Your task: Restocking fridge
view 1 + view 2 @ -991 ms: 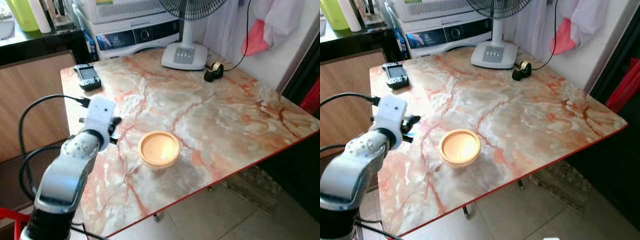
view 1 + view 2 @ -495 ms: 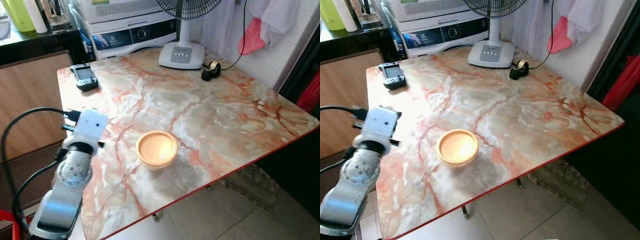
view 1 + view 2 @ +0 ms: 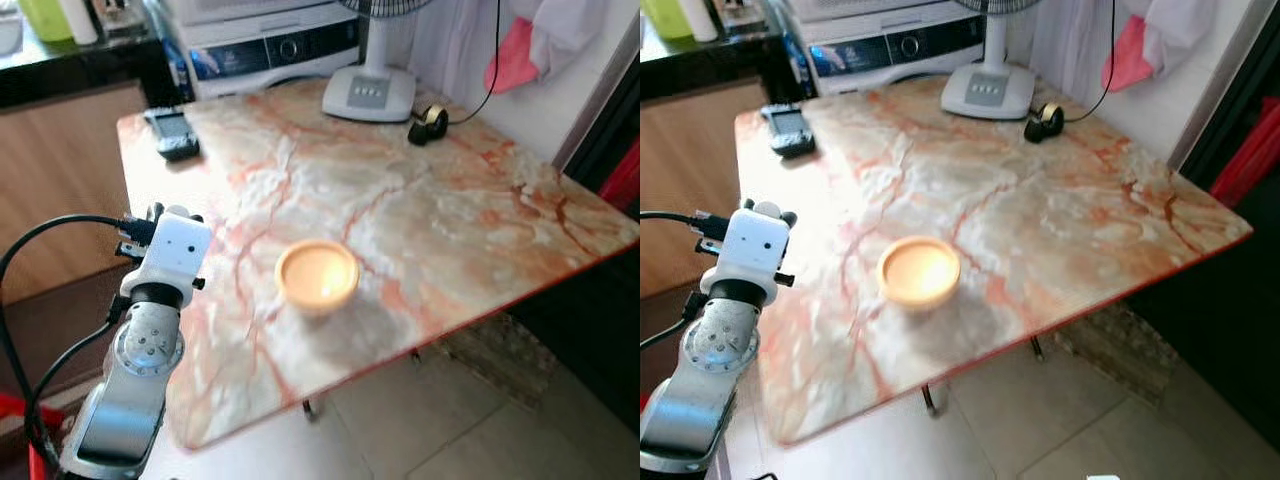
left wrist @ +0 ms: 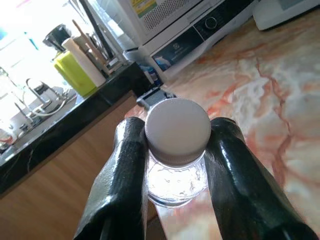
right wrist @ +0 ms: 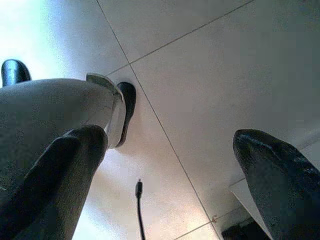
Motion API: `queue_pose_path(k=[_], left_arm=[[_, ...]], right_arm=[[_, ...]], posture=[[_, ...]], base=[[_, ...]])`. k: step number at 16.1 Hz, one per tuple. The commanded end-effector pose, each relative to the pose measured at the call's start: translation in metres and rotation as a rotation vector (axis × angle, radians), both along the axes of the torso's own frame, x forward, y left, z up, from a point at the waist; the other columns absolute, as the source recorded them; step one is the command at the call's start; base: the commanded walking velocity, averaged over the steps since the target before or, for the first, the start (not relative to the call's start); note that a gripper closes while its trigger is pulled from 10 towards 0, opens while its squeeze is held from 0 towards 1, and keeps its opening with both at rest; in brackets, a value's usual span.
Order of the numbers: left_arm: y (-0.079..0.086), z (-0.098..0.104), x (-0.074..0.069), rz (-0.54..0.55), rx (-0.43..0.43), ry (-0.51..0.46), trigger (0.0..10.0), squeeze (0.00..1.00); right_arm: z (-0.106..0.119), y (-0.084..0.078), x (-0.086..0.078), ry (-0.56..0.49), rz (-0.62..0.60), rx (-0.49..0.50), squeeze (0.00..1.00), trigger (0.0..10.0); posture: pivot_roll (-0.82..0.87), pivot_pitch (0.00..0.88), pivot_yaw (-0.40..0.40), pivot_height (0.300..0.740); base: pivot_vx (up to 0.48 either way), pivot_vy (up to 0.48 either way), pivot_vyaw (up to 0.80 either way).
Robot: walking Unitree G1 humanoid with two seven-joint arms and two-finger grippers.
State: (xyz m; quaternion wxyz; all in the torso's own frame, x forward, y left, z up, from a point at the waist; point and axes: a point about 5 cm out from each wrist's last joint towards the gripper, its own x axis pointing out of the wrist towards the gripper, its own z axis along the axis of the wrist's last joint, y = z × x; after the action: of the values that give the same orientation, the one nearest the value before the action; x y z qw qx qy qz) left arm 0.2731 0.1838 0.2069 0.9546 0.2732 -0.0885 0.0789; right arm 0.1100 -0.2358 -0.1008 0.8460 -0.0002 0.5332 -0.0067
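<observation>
My left gripper (image 4: 177,131) is shut on a small clear jar (image 4: 176,172) with a pale round lid, one black finger (image 4: 125,170) on each side. The left arm (image 3: 150,340) reaches up at the left edge of the marble table (image 3: 450,210), with its white wrist camera (image 3: 178,248) well above the tabletop. A yellow-orange bowl (image 3: 317,276) stands on the table just right of that arm. My right gripper (image 5: 170,137) hangs open over the tiled floor (image 5: 210,65), beside a person's leg and foot.
At the table's far end stand a fan base (image 3: 368,95), a tape roll (image 3: 430,122) and a dark handheld device (image 3: 172,133). A white appliance (image 3: 270,45) sits behind. A wooden counter front (image 3: 60,190) is at the left, pink cloth (image 3: 515,60) on the right wall.
My left arm has drawn back from over the table to its left edge and turned its wrist. The head view has tilted and shifted slightly; the bowl stays put.
</observation>
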Motion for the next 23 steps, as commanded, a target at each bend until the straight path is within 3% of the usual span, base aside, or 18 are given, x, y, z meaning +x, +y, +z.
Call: queue_pose_path(k=[1, 23], left_arm=[[0.0033, -0.0011, -0.0001, 0.012, 0.011, -0.003, 10.0, 0.0], [-0.0027, 0.0081, 0.0053, -0.018, 0.018, -0.041, 10.0, 0.0]], right_arm=[[-0.0018, -0.0001, -0.0065, 0.018, -0.013, 0.003, 0.0, 10.0], [-0.0016, 0.001, -0.0044, 0.009, -0.027, 0.007, 0.0, 10.0]], posture=[[0.01, 0.044, 0.001, 0.74], [0.01, 0.045, 0.005, 0.74]], base=[[-0.349, 0.0, 0.0], [-0.26, 0.0, 0.0]])
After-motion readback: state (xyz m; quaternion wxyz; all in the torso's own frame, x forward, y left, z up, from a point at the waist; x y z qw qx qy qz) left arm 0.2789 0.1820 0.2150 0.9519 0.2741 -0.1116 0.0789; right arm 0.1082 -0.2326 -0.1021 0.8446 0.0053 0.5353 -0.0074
